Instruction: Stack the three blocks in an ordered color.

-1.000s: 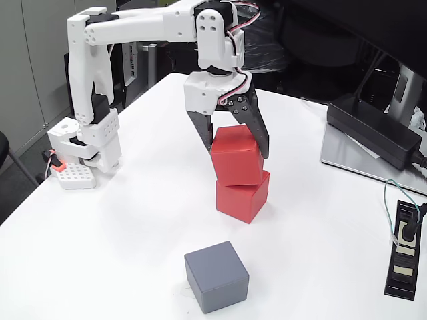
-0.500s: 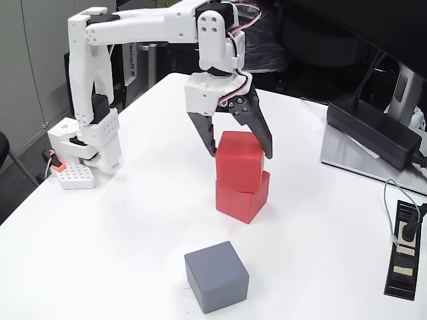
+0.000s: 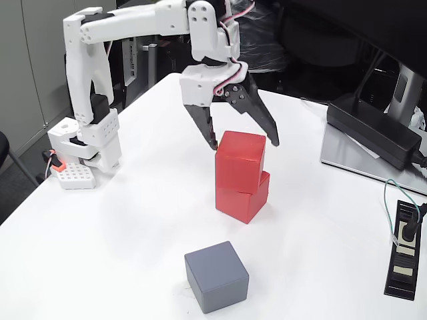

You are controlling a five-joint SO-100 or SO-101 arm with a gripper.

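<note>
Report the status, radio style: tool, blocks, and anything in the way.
Tool open, above the upper red block. Upper red sits on lower red block, slightly offset. Grey block alone on the table, nearer the camera. Path to grey unobstructed.

We list one robot arm [image 3: 127,27] in the fixed view, built of white plastic shells with rounded, boxy link housings. We note black servo bodies showing between the white parts at the shoulder and along the upright link. The base [image 3: 90,143] is a white block with a round cap on its side and small screw holes; an orange-red piece sits at its lower edge next to a white perforated plate. The wrist housing carries several dark round screw holes. A bundle of red, white and black wires loops over the wrist. The gripper [image 3: 243,142] has two long, tapering black fingers [image 3: 261,122], one bearing a row of small pale screws.
</note>
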